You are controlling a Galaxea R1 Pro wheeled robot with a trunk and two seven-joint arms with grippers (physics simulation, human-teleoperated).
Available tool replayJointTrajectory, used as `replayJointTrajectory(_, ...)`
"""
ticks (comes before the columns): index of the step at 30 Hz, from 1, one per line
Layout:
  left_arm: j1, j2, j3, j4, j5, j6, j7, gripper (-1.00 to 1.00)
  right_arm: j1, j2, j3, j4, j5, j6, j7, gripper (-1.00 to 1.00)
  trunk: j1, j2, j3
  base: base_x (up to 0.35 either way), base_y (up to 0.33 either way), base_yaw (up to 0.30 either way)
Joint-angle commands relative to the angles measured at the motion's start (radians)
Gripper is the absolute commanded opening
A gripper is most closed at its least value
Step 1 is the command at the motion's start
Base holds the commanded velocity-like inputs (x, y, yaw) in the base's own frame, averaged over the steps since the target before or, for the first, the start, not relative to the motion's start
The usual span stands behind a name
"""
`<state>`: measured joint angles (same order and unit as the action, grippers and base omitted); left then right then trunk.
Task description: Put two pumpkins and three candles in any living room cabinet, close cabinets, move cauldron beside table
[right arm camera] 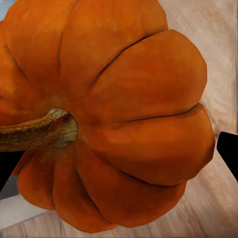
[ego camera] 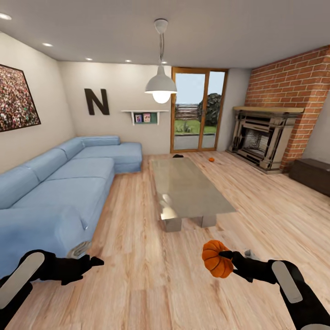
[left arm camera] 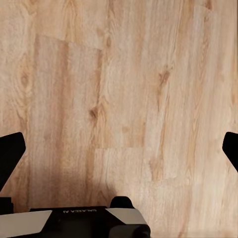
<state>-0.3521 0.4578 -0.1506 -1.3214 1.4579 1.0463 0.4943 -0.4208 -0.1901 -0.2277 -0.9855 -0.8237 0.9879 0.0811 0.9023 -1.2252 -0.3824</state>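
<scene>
My right gripper (ego camera: 228, 262) is shut on a bright-orange pumpkin (ego camera: 216, 259), held above the wooden floor in front of the glass-topped table (ego camera: 185, 183). In the right wrist view the pumpkin (right arm camera: 119, 114) shows its brown stem, with a black finger (right arm camera: 229, 153) at its side. A second pumpkin (ego camera: 211, 159) lies on the floor far off near the glass door. A small black shape beyond the table's far end looks like the cauldron (ego camera: 178, 156). The dark-brown cabinet (ego camera: 314, 174) stands at the right wall, its front shut. My left gripper (ego camera: 85, 268) hangs open over bare floor, its fingers (left arm camera: 10, 153) spread wide. A small grey stub (ego camera: 250, 252) beside the right gripper is part of my own arm.
A long blue corner sofa (ego camera: 59, 183) runs along the left, close to my left arm. A brick fireplace (ego camera: 261, 140) is at the back right. A lamp (ego camera: 161, 85) hangs over the table. Open wooden floor (ego camera: 151, 275) lies between the sofa, the table and the cabinet.
</scene>
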Motion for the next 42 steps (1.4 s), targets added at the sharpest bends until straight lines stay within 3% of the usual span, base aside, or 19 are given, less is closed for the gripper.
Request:
replayJointTrajectory(1, -0.001, 0.001, -0.001, -0.001, 0.011, 0.000, 0.010, 1.00, -0.001, 0.000, -0.004, 0.001, -0.003, 0.005, 0.008, -1.00, 0.000, -0.001, 0.000, -0.018, 0.000, -0.220)
replayJointTrajectory(21, -0.001, 0.001, -0.001, -0.001, 0.009, -0.001, 0.012, 1.00, -0.001, -0.004, -0.038, 0.052, -0.004, 0.004, 0.008, -1.00, 0.000, -0.001, 0.023, -0.001, 0.000, -0.222)
replayJointTrajectory(25, -0.001, -0.002, -0.004, 0.000, 0.002, -0.003, 0.012, 1.00, -0.001, -0.005, -0.068, 0.072, -0.003, 0.004, 0.008, -1.00, 0.000, -0.001, 0.026, 0.000, 0.000, -0.261)
replayJointTrajectory(37, -0.001, -0.001, -0.013, -0.001, 0.001, -0.002, 0.012, 1.00, 0.000, -0.008, -0.076, 0.092, -0.004, 0.003, 0.007, -1.00, 0.000, -0.001, 0.027, 0.000, -0.071, -0.277)
replayJointTrajectory(42, -0.001, -0.001, -0.014, -0.002, 0.001, -0.002, 0.012, 1.00, 0.000, -0.008, -0.128, 0.103, -0.003, 0.004, 0.007, -1.00, 0.000, -0.001, 0.027, 0.000, -0.175, -0.277)
